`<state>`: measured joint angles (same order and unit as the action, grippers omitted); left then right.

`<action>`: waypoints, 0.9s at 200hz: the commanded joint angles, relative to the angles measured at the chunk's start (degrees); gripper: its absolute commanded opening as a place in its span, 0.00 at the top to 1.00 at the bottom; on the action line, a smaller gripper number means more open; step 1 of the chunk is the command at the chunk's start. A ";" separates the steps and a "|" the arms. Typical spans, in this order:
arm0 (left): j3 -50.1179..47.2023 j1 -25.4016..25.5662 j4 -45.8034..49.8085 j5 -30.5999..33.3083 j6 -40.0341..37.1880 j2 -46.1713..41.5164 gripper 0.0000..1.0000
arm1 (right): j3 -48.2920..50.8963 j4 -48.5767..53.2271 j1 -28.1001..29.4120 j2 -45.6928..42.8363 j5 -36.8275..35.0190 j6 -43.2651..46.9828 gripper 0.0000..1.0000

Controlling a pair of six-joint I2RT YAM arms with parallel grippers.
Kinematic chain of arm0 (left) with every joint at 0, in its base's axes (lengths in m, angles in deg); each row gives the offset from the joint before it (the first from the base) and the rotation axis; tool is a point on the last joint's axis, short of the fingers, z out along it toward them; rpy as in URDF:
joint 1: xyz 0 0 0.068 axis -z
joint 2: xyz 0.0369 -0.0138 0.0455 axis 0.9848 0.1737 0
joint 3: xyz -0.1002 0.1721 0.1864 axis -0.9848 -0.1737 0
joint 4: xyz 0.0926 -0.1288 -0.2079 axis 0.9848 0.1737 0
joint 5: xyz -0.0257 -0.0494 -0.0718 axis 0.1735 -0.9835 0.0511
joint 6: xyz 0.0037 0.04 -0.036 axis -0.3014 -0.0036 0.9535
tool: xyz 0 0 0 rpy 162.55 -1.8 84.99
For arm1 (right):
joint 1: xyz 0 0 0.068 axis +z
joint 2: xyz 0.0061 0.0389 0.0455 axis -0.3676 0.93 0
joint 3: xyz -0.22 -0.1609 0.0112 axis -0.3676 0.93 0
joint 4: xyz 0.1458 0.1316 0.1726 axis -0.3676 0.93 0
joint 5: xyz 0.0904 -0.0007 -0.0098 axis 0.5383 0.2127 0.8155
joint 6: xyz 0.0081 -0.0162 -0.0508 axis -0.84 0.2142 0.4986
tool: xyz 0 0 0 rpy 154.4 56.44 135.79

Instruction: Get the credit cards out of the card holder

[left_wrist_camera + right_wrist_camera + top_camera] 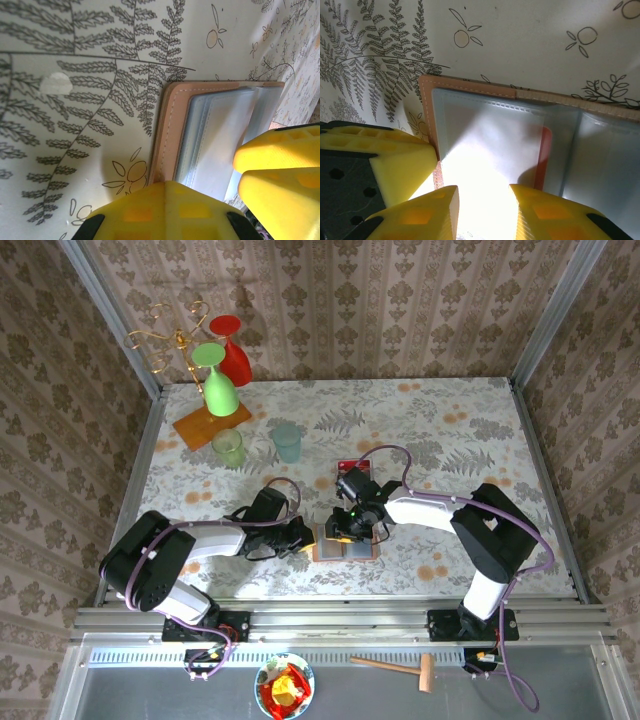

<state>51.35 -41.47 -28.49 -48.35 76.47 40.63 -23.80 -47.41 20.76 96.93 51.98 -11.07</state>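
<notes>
Left claw [303, 536] pressed together at card holder [167, 135] edge, right claw [483, 197] slightly spread above.

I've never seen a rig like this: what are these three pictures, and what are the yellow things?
Two robot arms are bolted at a table's near edge. One picture looks down from above; the other two come from cameras on the wrists, and the yellow blocks are fingers. On the table lie an open wallet, two cups and a glass rack. The left gripper, shut, sits at the wallet's edge; the right gripper hovers over its pockets, fingers apart, apparently holding nothing.
</notes>
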 commanded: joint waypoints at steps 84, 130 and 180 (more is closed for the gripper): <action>0.04 -0.12 1.86 0.18 -0.31 1.41 0.93 | -0.45 5.31 0.38 0.00 -3.51 1.37 0.66; 0.18 -0.18 1.89 0.25 -0.26 1.70 0.94 | -0.40 5.96 0.21 -1.33 -4.05 1.54 0.66; 0.91 -0.16 2.72 -0.04 -0.70 1.90 0.93 | 0.51 5.41 -0.46 -2.47 -4.02 1.49 0.66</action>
<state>51.53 -41.47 -28.54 -48.79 76.44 41.29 -23.80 -44.03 20.80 96.25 49.92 -10.41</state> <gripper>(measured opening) 0.070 0.337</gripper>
